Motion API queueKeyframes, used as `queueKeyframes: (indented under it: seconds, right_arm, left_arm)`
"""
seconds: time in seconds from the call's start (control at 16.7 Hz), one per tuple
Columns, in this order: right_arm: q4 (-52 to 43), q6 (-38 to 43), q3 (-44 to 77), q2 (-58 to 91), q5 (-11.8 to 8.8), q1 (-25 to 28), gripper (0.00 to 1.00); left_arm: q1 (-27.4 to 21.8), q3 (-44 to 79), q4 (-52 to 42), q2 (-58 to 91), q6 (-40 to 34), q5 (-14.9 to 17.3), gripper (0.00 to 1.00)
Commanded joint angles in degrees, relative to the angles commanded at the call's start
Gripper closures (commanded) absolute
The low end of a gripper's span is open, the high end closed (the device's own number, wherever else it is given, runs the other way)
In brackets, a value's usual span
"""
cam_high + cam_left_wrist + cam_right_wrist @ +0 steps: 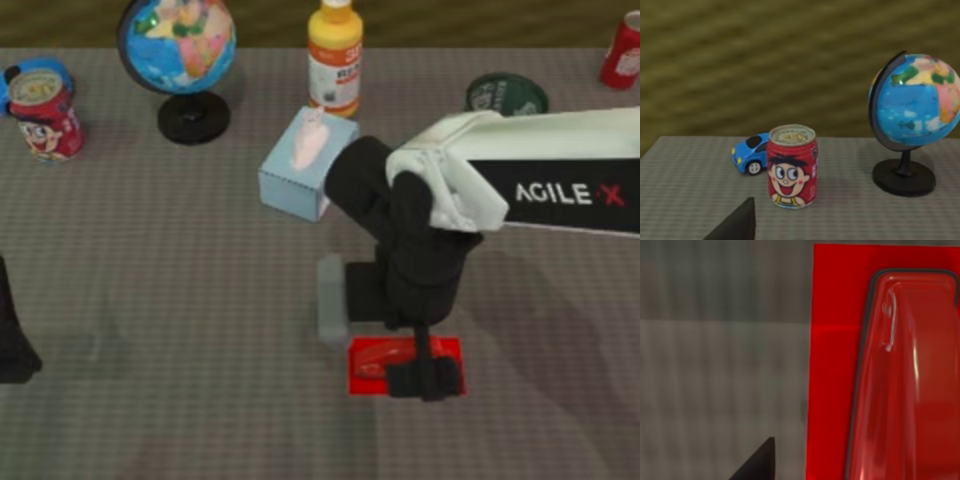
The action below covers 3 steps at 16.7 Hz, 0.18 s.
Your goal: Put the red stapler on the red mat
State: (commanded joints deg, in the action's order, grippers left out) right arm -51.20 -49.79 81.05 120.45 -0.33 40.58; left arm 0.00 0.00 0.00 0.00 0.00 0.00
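- Red stapler (378, 356) lies on the red mat (452, 350), lower centre of the top view. In the right wrist view the stapler (905, 385) fills the right half of the frame, with the mat (832, 340) showing along its side. It looks to sit inside the mat's edge there.
- Right gripper (425, 375) is directly over the stapler's right part, at the lower centre of the top view. The arm's dark wrist hides the fingers, so I cannot tell whether it is wide, narrow or clamped on the stapler.
- Risk: if the gripper is in fact clamped and lifts without releasing, the stapler would come back up off the mat.
- Risk: if the fingers open unevenly or drag sideways on the way out, the glossy stapler could slide toward the mat's left edge and end up hanging over bare surface (180, 300). The mat is thin and might shift with it.
- Risk: the tissue box (307, 165) sits just above the arm in the top view, and a careless retreat that way could knock it.
- Left gripper (12, 340) is parked at the far left edge of the top view. Its wrist view shows only the cartoon-print can (792, 166), blue toy car (751, 153) and globe (917, 102). Its finger state cannot be told.
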Motion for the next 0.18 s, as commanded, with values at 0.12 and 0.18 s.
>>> queueKeyframes:
  seconds: [0.12,0.18]
  right_arm:
    - [0.0,0.0,0.0,0.0,0.0,0.0,0.00]
    - [0.0,0.0,0.0,0.0,0.0,0.0,0.00]
  left_arm:
    - [0.0,0.0,0.0,0.0,0.0,0.0,0.00]
    - [0.0,0.0,0.0,0.0,0.0,0.0,0.00]
